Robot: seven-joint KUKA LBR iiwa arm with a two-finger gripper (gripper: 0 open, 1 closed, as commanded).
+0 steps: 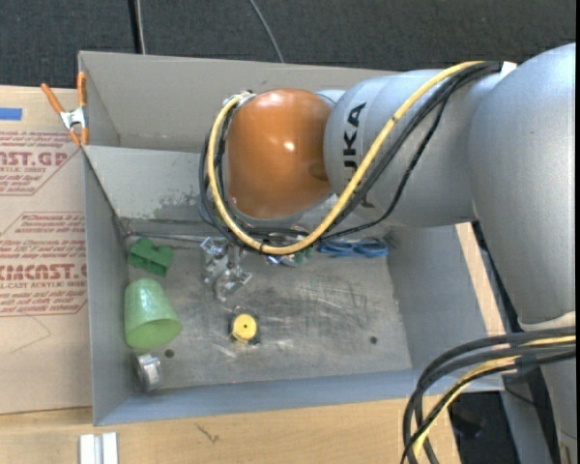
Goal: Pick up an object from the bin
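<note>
At centre-left of the frame, beneath the arm's orange cover, I see the gripper low over the bare floor of the bin; I cannot tell whether its jaws are apart or together. The nearest thing is a small yellow disc just below it in the frame, not touching. A dark green block lies to its left, and a pale green cup and a small metal cylinder sit at lower left.
</note>
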